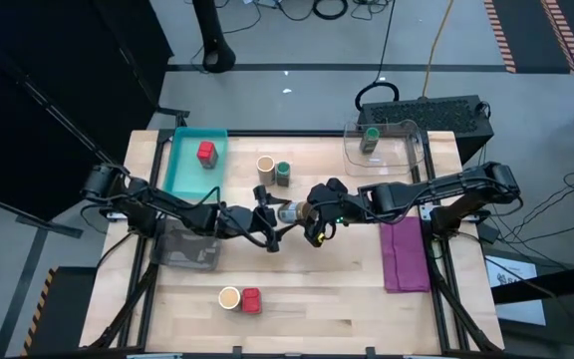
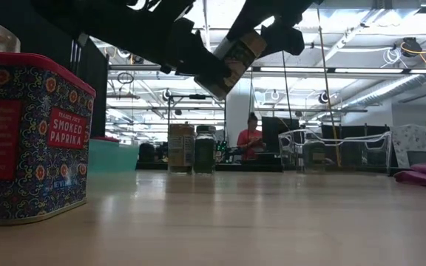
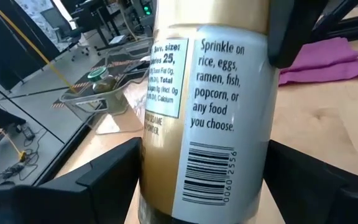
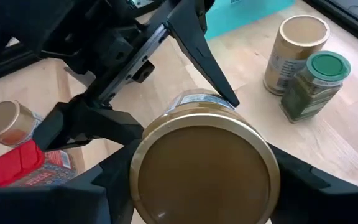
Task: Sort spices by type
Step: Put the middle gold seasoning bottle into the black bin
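A tan cylinder spice jar (image 1: 288, 211) hangs tilted in the air over the table's middle (image 2: 231, 63), between both grippers. My left gripper (image 1: 270, 214) reaches in from the left and my right gripper (image 1: 310, 214) from the right, each shut on the jar. One red jar (image 1: 205, 152) sits in the teal tray (image 1: 182, 165). A tan jar (image 1: 265, 167) and a green-lidded jar (image 1: 283, 174) stand side by side on the table beyond the grippers. Another green-lidded jar (image 1: 371, 138) stands in the clear bin. A tan jar (image 1: 229, 297) and a red jar (image 1: 251, 300) stand at the near edge. My left gripper (image 3: 204, 180) pinches the jar's labelled wall (image 3: 166, 155) between its two fingers, at the jar's end toward the left arm. It comes in about level from the table's left. The jar is lifted clear and runs away from the fingers toward the right gripper. My right gripper (image 4: 201, 174) pinches the jar's other end, its round tan end face (image 4: 204, 168) turned to the wrist camera. One finger (image 4: 104, 180) lies on each side of the rim. It comes in from the table's right, and the jar is clear of the table.
A clear bin (image 1: 387, 150) stands at the far right and a dark mesh bin (image 1: 187, 244) under the left arm. The purple cloth (image 1: 403, 254) lies at the right edge. Bare wood lies between the grippers and the near jars. A person (image 2: 251, 140) stands far behind the table.
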Robot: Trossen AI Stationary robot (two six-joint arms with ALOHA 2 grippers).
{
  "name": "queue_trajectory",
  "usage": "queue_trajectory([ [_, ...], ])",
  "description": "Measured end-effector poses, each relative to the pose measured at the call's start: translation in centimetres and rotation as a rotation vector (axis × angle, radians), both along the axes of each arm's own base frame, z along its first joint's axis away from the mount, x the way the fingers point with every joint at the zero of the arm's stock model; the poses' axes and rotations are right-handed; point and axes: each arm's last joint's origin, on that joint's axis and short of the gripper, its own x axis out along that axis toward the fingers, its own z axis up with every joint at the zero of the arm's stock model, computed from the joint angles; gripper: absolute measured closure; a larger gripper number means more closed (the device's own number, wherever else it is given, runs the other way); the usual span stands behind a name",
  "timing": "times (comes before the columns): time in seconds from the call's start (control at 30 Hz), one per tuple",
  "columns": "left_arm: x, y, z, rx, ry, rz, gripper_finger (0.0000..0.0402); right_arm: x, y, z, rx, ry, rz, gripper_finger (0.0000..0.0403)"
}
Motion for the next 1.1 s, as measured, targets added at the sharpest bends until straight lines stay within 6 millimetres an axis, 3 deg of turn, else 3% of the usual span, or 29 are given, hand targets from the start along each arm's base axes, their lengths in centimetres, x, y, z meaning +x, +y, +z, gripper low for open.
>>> queue_trajectory([
  [0.23, 0.0, 0.0, 0.0, 0.000, 0.003, 0.000, 0.0118, 0.1, 0.0, 0.1, 0.007, -0.012, -0.002, 0.0155],
  [0.6, -0.2, -0.8, 0.0, -0.036, -0.014, 0.010, 0.0118, 0.2, 0.2, 0.2, 0.018, -0.029, 0.022, 0.0155],
  [0.83, -0.3, -1.5, 0.0, -0.073, -0.025, -0.021, 0.0118, 0.3, 0.4, 0.6, 0.008, -0.053, 0.040, 0.0059],
  [0.97, -0.3, -1.8, 0.1, -0.076, -0.035, -0.028, 0.0118, 0.1, 0.4, 1.0, -0.008, -0.078, 0.054, 0.0048],
  [1.1, -0.3, -2.4, 0.7, -0.082, -0.093, -0.044, 0.0118, -1.2, 0.4, 3.0, -0.066, -0.138, 0.104, 0.0052],
])
